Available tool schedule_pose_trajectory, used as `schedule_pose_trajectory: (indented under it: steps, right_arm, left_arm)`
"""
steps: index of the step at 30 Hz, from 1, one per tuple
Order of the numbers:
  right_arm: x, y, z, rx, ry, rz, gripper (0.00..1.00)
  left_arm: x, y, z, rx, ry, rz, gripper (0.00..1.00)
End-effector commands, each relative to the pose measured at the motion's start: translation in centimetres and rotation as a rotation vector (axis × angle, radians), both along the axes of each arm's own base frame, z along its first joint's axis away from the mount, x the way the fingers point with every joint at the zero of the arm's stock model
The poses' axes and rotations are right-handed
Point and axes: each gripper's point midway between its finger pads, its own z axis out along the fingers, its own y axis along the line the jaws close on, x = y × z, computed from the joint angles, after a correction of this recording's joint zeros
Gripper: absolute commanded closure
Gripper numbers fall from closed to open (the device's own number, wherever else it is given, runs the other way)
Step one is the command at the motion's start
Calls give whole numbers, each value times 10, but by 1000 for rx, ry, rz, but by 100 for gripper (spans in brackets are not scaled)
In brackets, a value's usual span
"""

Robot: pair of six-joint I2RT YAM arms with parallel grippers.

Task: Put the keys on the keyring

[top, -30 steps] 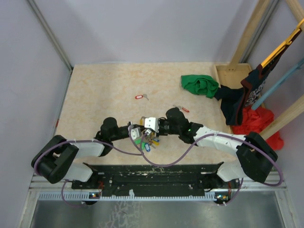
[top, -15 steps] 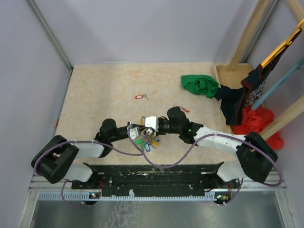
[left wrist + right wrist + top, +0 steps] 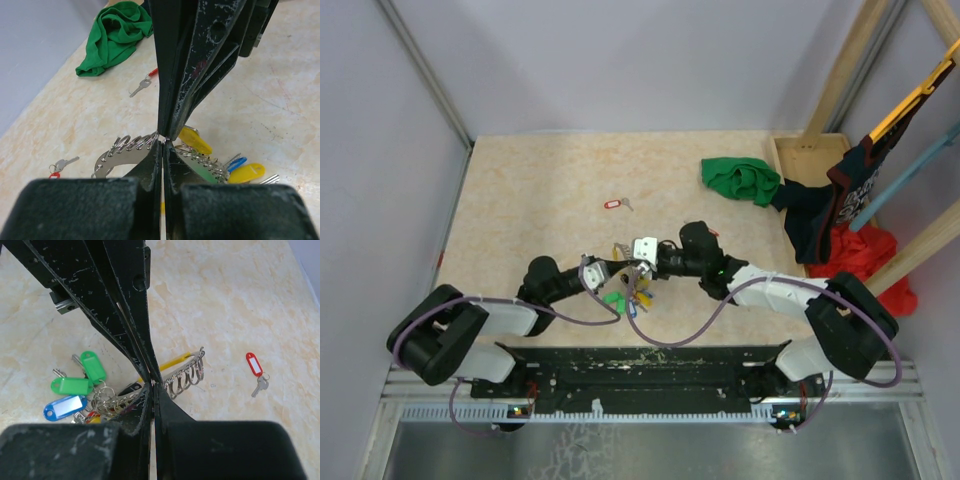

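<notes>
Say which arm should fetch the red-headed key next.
Right, likely. The red-headed key lies close beside the right end effector, beyond the keyring from the left end effector, which would reach past it.

Work surface: beige marbled table (image 3: 540,190), evenly lit, only soft shadows. Enclosure: pale grey-lilac back wall (image 3: 620,60) and left wall (image 3: 370,180). Right side also walled, bare wooden frame (image 3: 850,60). A shallow wooden box (image 3: 800,150) sits in the far right corner. Green cloth (image 3: 740,180) lies just beside the box; dark garment (image 3: 820,215) and red cloth (image 3: 865,255) are draped at the right edge.
</notes>
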Motion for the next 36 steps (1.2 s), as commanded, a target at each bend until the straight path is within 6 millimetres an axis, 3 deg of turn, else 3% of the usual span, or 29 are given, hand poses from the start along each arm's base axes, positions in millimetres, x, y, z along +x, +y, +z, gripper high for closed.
schedule_pose_trajectory:
  steps: [1, 10, 20, 30, 36]
  right_arm:
    - [-6, 8, 3, 73, 33, 62, 100]
    - [-8, 13, 6, 115, 38, 83, 100]
    - [-7, 5, 19, 136, 19, 41, 100]
    - [-4, -1, 36, 159, 8, -9, 78]
    - [8, -16, 49, 171, 56, -140, 76]
  left_arm:
    - [-2, -1, 44, -162, -67, -12, 100]
    - [8, 5, 45, -218, -2, 57, 100]
    - [8, 7, 43, -251, 11, 69, 100]
    - [7, 8, 40, -240, 4, 69, 100]
    - [9, 9, 37, -226, 3, 80, 100]
